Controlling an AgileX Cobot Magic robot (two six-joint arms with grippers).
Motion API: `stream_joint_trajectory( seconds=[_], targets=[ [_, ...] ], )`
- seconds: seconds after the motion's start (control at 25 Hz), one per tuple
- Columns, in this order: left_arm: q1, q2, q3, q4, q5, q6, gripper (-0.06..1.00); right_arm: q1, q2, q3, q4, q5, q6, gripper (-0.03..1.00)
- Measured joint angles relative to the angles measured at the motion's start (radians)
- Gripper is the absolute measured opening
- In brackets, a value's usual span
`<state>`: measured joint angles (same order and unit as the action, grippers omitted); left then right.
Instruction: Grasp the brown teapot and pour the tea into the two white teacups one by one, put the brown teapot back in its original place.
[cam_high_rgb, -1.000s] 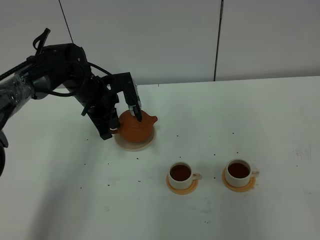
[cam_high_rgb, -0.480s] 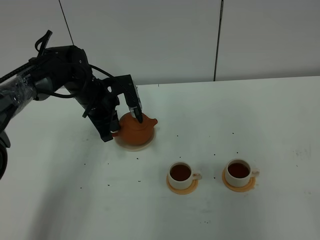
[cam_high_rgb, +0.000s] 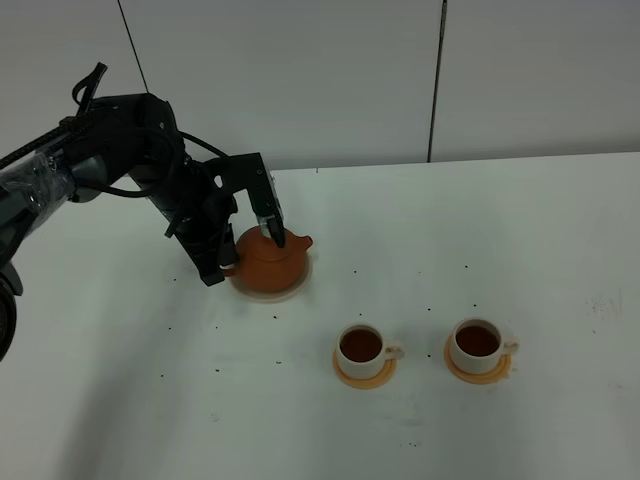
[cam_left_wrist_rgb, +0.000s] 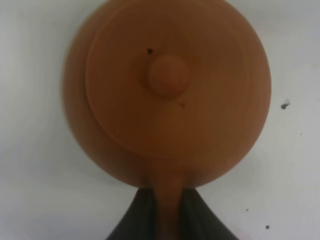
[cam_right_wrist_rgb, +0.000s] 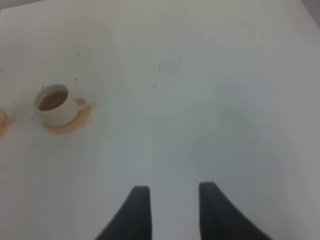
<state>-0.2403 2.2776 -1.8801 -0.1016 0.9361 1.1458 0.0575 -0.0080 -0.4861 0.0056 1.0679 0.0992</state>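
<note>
We have the brown teapot (cam_high_rgb: 268, 260) sitting on its cream coaster (cam_high_rgb: 296, 287) at the left of the white desk (cam_high_rgb: 520, 230), with only a thin crescent of the disc showing round its base. Our left pincer (cam_left_wrist_rgb: 169, 210) is shut on the pot's loop handle: in the left wrist view the two dark fingers (cam_left_wrist_rgb: 141, 216) press the clay strap from either side, and the round body lies straight ahead of them, lid knob (cam_left_wrist_rgb: 168, 75) in the middle. The pot's long line runs from handle to spout (cam_high_rgb: 305, 240), so the spout points away from the pincer, toward the right of the desk. We judge the coming move turns on this: the pincer must open and draw back along that same line, away from the handle, or it may drag the pot off the coaster.

The pot is matt reddish-brown clay, squat and round. The two white teacups (cam_high_rgb: 360, 350) (cam_high_rgb: 476, 345) stand well apart from it, nearer the front edge, each glossy, small-handled, on an orange saucer (cam_high_rgb: 364, 376), and both show dark tea. Dark specks dot the desk.

Our right pincer (cam_right_wrist_rgb: 172, 210) hangs partly open over bare desk, holding nothing.
</note>
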Motion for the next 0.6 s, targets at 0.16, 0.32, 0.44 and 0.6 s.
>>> stream_joint_trajectory(
  seconds=[0.16,0.32,0.44,0.6],
  targets=[
    [0.000,0.000,0.000,0.002,0.008,-0.003,0.18,0.000,0.000,0.000,0.000,0.000,0.000,0.24],
    [0.000,0.000,0.000,0.005,0.012,-0.016,0.18,0.000,0.000,0.000,0.000,0.000,0.000,0.24],
    [0.000,0.000,0.000,0.013,0.018,-0.031,0.18,0.000,0.000,0.000,0.000,0.000,0.000,0.24],
    [0.000,0.000,0.000,0.016,0.027,-0.046,0.18,0.000,0.000,0.000,0.000,0.000,0.000,0.24]
  ],
)
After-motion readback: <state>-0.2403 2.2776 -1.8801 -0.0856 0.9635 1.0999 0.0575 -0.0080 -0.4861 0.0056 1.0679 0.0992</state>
